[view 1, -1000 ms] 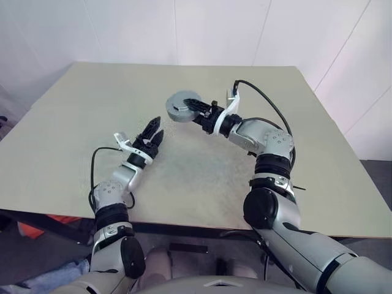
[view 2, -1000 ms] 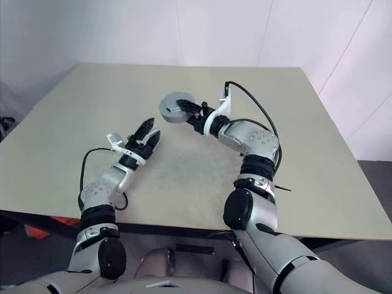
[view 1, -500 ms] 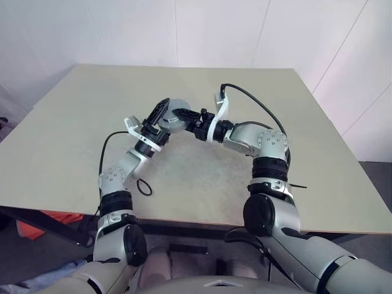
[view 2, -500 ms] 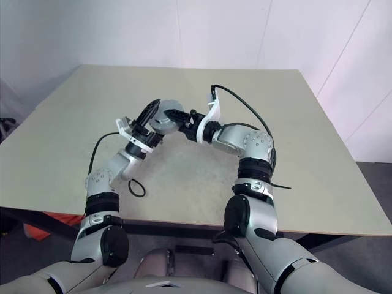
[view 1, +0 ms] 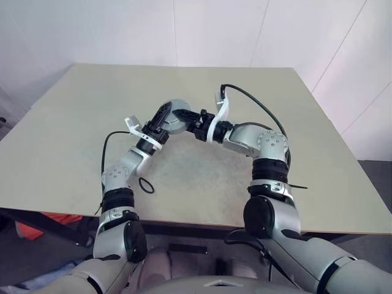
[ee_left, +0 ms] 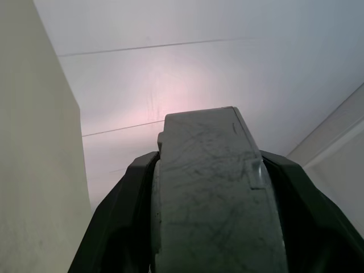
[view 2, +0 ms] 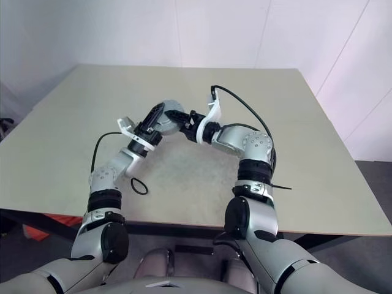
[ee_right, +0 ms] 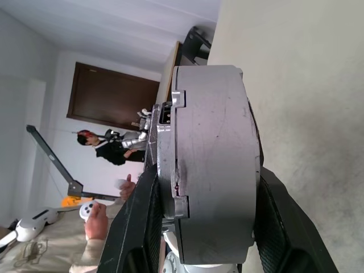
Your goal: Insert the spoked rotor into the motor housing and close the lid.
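Note:
Both grippers hold one thick grey round puck [view 1: 178,113] in the air above the middle of the table. Seen edge-on, it has a seam around its rim [ee_right: 174,170], where the lid meets the motor housing [ee_right: 210,159]. My right gripper [view 1: 187,115] is shut on it from the right. From the left, my left gripper [view 1: 162,116] clamps the same puck [ee_left: 210,193], one black finger [ee_left: 116,222] on each side. The spoked rotor is hidden.
The beige table [view 1: 257,92] reaches to white walls at the back, and its front edge lies near my arms. A loop of black cable [view 1: 146,184] from my left arm rests on the tabletop. A person [ee_right: 108,149] shows far off in the right wrist view.
My left gripper rose from low over the table's left part, moved right to the puck and closed its fingers on it. My right gripper brought the puck slightly left.

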Controlling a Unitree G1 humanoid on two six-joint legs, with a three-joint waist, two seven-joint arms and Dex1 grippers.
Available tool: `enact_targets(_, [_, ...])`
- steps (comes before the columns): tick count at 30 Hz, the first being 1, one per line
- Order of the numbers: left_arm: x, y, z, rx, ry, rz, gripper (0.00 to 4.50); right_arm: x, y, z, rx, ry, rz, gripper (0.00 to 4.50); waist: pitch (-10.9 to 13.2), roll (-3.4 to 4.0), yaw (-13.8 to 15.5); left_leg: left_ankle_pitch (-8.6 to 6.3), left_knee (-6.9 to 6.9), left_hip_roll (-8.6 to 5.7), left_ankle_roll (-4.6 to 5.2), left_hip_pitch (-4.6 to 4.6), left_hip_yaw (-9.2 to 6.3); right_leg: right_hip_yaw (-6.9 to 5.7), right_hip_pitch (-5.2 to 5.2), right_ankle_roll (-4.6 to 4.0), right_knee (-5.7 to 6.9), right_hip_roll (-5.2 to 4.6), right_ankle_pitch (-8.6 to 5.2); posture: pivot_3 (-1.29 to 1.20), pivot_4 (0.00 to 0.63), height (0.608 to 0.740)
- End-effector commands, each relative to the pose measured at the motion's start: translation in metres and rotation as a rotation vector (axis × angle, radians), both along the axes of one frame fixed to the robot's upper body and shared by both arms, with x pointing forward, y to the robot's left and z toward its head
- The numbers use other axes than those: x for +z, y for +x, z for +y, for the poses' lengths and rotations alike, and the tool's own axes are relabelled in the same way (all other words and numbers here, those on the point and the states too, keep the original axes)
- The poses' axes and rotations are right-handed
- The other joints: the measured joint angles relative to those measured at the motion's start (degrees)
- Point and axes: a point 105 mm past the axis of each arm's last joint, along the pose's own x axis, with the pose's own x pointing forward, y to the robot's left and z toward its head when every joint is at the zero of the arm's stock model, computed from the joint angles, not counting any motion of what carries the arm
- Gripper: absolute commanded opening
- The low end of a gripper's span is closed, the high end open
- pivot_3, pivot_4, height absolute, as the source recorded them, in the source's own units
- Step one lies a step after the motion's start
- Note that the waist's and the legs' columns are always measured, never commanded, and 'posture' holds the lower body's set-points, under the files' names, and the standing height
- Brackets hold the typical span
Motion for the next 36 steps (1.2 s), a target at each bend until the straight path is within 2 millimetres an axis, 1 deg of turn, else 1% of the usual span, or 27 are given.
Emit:
enact_targets(1, [0.009, 0.002, -0.003, -0.007, 0.025, -0.032, 2.25, 0.030, 0.007, -0.004, -0.059, 0.066, -0.134, 2.43, 0.00, 0.00, 0.00, 0.00, 0.01, 0.00, 0.00, 0.00, 0.00, 0.00, 0.00, 0.00, 0.00, 0.00, 0.00, 0.00, 0.000, 0.740])
enact_targets(3, [0.007, 0.003, -0.002, 0.003, 0.033, -0.026, 2.25, 0.025, 0.019, -0.013, -0.152, 0.007, -0.154, 3.07, 0.00, 0.00, 0.01, 0.00, 0.05, 0.01, 0.00, -0.03, 0.00, 0.00, 0.00, 0.00, 0.01, 0.00, 0.00, 0.00, 0.000, 0.740])
enact_targets(7, [-0.001, 0.005, 0.005, 0.046, 0.062, -0.007, 2.25, 0.013, 0.041, -0.034, -0.348, -0.179, -0.215, 4.40, 0.01, -0.02, 0.05, 0.00, 0.11, 0.00, 0.00, -0.05, 0.00, 0.00, 0.02, 0.00, 0.01, -0.01, 0.00, 0.00, 0.000, 0.740])
enact_targets(8, [-0.004, 0.007, 0.009, 0.079, 0.085, 0.002, 2.25, 0.009, 0.045, -0.038, -0.388, -0.229, -0.236, 4.40, 0.01, -0.02, 0.03, 0.00, 0.12, 0.00, 0.00, -0.07, -0.01, 0.00, 0.01, 0.00, 0.01, -0.01, 0.00, 0.00, 0.000, 0.740])
enact_targets(10, [-0.019, 0.020, 0.031, 0.257, 0.171, 0.074, 2.25, -0.003, 0.051, -0.045, -0.446, -0.297, -0.228, 4.40, 0.01, -0.02, -0.01, 0.00, 0.14, 0.01, 0.00, -0.08, -0.03, -0.01, 0.01, 0.00, 0.02, 0.00, 0.00, 0.00, 0.000, 0.740])
enact_targets(11, [-0.027, 0.027, 0.049, 0.368, 0.201, 0.124, 2.25, -0.007, 0.053, -0.048, -0.459, -0.313, -0.222, 4.40, 0.01, -0.02, -0.08, 0.00, 0.14, 0.02, 0.00, -0.07, -0.04, -0.02, 0.01, 0.00, 0.02, 0.00, 0.00, 0.00, 0.000, 0.740])
enact_targets(13, [-0.038, 0.033, 0.087, 0.572, 0.241, 0.205, 2.25, -0.011, 0.053, -0.049, -0.460, -0.315, -0.224, 4.40, 0.01, -0.03, -0.42, 0.00, 0.14, 0.04, 0.00, -0.03, -0.04, -0.02, 0.04, 0.00, 0.02, 0.02, 0.00, 0.00, 0.000, 0.740])
enact_targets(17, [-0.046, 0.033, 0.145, 0.823, 0.328, 0.285, 2.25, -0.016, 0.051, -0.047, -0.443, -0.312, -0.225, 4.40, 0.06, -0.11, -0.61, 0.00, 0.19, 0.14, 0.01, -0.07, -0.09, -0.01, -0.04, -0.06, 0.01, 0.34, 0.04, 0.00, 0.000, 0.740])
enact_targets(19, [-0.045, 0.030, 0.170, 0.908, 0.352, 0.300, 2.25, -0.017, 0.049, -0.045, -0.424, -0.313, -0.228, 4.40, 0.07, -0.12, -0.28, 0.00, 0.20, 0.36, 0.01, -0.16, -0.17, -0.04, -0.12, -0.13, 0.02, 0.58, 0.08, 0.00, 0.000, 0.740])
enact_targets(21, [-0.040, 0.028, 0.184, 0.948, 0.351, 0.292, 2.25, -0.018, 0.047, -0.042, -0.402, -0.310, -0.233, 4.40, 0.07, -0.13, -0.05, 0.00, 0.19, 0.43, 0.00, -0.16, -0.19, -0.08, -0.12, -0.14, 0.04, 0.62, 0.08, 0.00, 0.000, 0.740])
enact_targets(24, [-0.036, 0.027, 0.197, 0.985, 0.362, 0.288, 2.25, -0.019, 0.047, -0.039, -0.390, -0.313, -0.238, 4.40, 0.07, -0.14, 0.36, -0.01, 0.20, 0.45, 0.01, -0.18, -0.19, -0.07, -0.08, -0.14, 0.04, 0.52, 0.08, 0.00, 0.000, 0.740])
enact_targets(27, [-0.038, 0.025, 0.204, 1.000, 0.387, 0.302, 2.25, -0.020, 0.048, -0.039, -0.390, -0.311, -0.234, 4.40, 0.06, -0.17, 0.51, -0.03, 0.33, 0.45, 0.03, -0.18, -0.19, -0.06, -0.01, -0.14, 0.05, 0.47, 0.08, 0.00, 0.000, 0.740])
enact_targets(29, [-0.041, 0.023, 0.207, 1.016, 0.402, 0.317, 2.87, -0.020, 0.047, -0.038, -0.382, -0.300, -0.226, 4.45, 0.07, -0.19, 0.50, -0.02, 0.42, 0.47, 0.02, -0.17, -0.19, -0.06, 0.00, -0.14, 0.12, 0.46, 0.08, 0.00, 0.000, 0.740])
enact_targets(30, [-0.043, 0.022, 0.208, 1.022, 0.407, 0.323, 3.09, -0.020, 0.048, -0.038, -0.380, -0.300, -0.225, 4.45, 0.07, -0.20, 0.47, -0.02, 0.46, 0.48, 0.01, -0.16, -0.19, -0.06, 0.00, -0.15, 0.19, 0.46, 0.08, 0.00, 0.000, 0.740])
enact_targets(31, [-0.045, 0.022, 0.209, 1.029, 0.419, 0.336, 3.40, -0.020, 0.048, -0.038, -0.381, -0.305, -0.226, 4.45, 0.08, -0.20, 0.40, -0.01, 0.49, 0.48, 0.00, -0.13, -0.19, -0.05, 0.00, -0.15, 0.25, 0.46, 0.08, 0.00, 0.000, 0.740])
enact_targets(34, [-0.047, 0.020, 0.216, 1.054, 0.451, 0.366, 4.45, -0.023, 0.048, -0.038, -0.381, -0.311, -0.224, 4.45, 0.08, -0.21, 0.27, 0.07, 0.52, 0.50, -0.13, -0.05, -0.19, -0.02, -0.02, -0.17, 0.46, 0.46, 0.08, 0.00, 0.000, 0.740])
enact_targets(36, [-0.044, 0.019, 0.223, 1.074, 0.461, 0.367, 4.49, -0.024, 0.048, -0.037, -0.378, -0.310, -0.221, 4.45, 0.08, -0.21, 0.13, 0.11, 0.52, 0.50, -0.21, 0.05, -0.19, 0.00, -0.01, -0.19, 0.57, 0.47, 0.07, 0.00, 0.000, 0.740])
